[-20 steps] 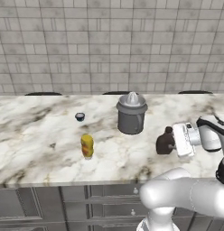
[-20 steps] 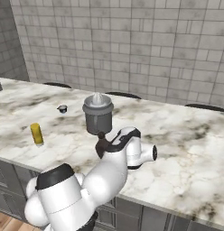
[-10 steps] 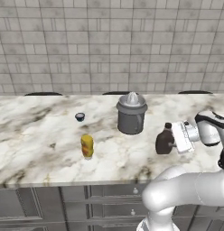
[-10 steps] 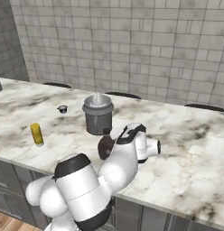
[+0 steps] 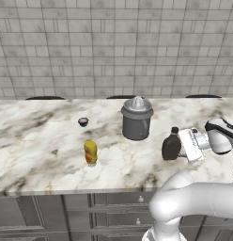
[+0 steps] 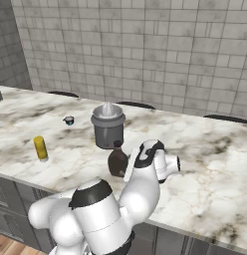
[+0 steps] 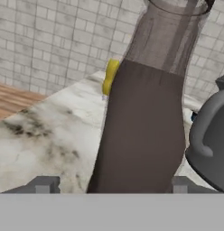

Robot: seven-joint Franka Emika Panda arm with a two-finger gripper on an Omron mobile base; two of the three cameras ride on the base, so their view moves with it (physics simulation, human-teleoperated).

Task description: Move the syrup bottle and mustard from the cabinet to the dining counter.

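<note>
Left base view shows the syrup bottle (image 5: 171,145) standing upright on the dining counter (image 5: 38,155), toward its right end and about midway between front edge and back edge. The gripper (image 5: 184,146) sits level at the bottle's right side, just beside it. Hand view has the brown bottle (image 7: 145,122) between the two finger tips (image 7: 45,184), which stand wide apart on either side of it, so the jaws are spread and not closed on it. The mustard (image 5: 90,152) stands upright nearer the counter's front edge, well apart to the left of the bottle. A grey lidded canister (image 5: 136,118) stands between them, closer to the back edge, and a small dark cup (image 5: 83,122) sits left of the canister
</note>
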